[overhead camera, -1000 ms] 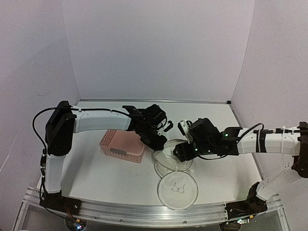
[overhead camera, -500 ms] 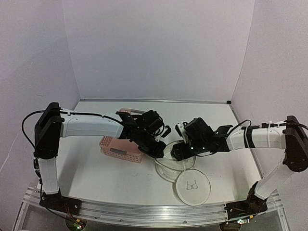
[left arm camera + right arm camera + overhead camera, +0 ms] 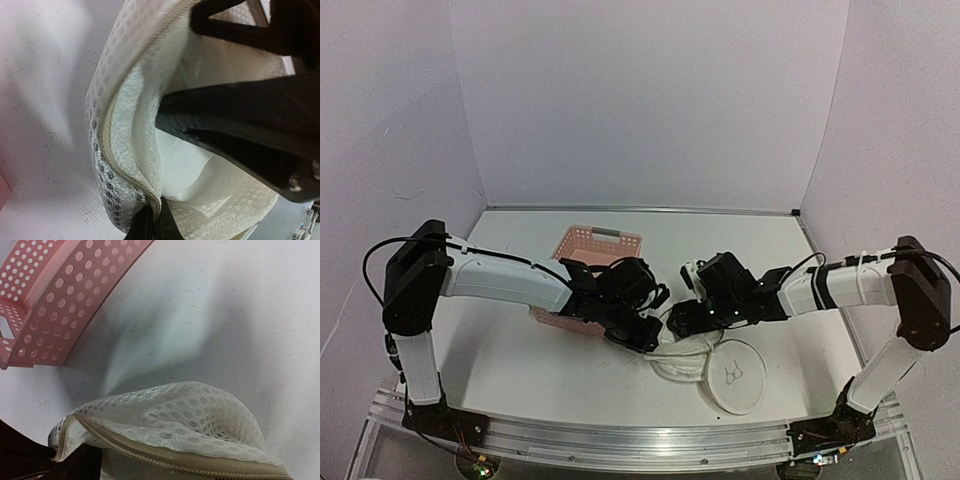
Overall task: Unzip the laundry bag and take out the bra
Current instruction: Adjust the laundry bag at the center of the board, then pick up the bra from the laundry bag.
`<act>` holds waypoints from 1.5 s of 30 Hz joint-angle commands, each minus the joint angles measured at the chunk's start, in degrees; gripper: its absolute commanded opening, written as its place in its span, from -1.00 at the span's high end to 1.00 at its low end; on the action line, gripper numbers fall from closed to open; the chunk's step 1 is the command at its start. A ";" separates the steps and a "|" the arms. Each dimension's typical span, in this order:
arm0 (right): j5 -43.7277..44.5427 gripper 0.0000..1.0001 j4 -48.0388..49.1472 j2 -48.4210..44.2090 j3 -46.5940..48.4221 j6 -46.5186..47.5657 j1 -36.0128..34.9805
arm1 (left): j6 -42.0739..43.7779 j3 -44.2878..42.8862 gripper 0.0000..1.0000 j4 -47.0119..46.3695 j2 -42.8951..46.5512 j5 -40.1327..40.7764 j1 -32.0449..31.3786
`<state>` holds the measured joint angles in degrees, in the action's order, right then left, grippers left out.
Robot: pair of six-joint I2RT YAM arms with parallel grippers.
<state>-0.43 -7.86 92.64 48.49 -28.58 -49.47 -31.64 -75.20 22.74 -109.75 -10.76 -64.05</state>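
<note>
The laundry bag (image 3: pixel 692 352) is a white mesh pouch on the table between both grippers. Its round face with the bra drawing (image 3: pixel 738 374) lies flat at the right front. My left gripper (image 3: pixel 646 334) is shut on the bag's zipper edge (image 3: pixel 131 175), with its fingertips (image 3: pixel 161 227) pinching it. My right gripper (image 3: pixel 683 319) is still open at the bag's edge (image 3: pixel 175 430), starting to close. The bag is parted. Smooth white fabric (image 3: pixel 187 165) shows inside, seemingly the bra, with no cups or straps visible.
A pink slotted basket (image 3: pixel 582 262) stands just behind the left arm, and also shows in the right wrist view (image 3: pixel 60 295). White walls close the table at the back and sides. The metal rail (image 3: pixel 620 435) runs along the front edge.
Both grippers have come lower and nearer the front with the bag. The bag's round printed face has slid right and tilted. The left arm still lies across the basket.
</note>
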 commanded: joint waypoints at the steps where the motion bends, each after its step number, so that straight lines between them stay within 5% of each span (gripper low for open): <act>1: -1.32 -0.45 2.92 1.26 -0.96 -1.04 0.11 | -2.85 1.48 1.00 -2.78 3.58 -0.25 -0.72; 13: -0.69 1.00 3.55 0.90 -1.49 0.11 0.14 | -4.13 1.65 1.00 -4.22 3.40 0.94 -0.72; 45: -18.42 1.00 -7.84 -27.27 -5.31 8.01 0.14 | -5.89 -1.59 1.00 -8.59 8.87 8.91 -0.62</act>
<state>-14.59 -15.59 69.87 43.68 -22.55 -49.41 -37.58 -73.08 16.40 -101.84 -2.37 -64.58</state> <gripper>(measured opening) 0.051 0.010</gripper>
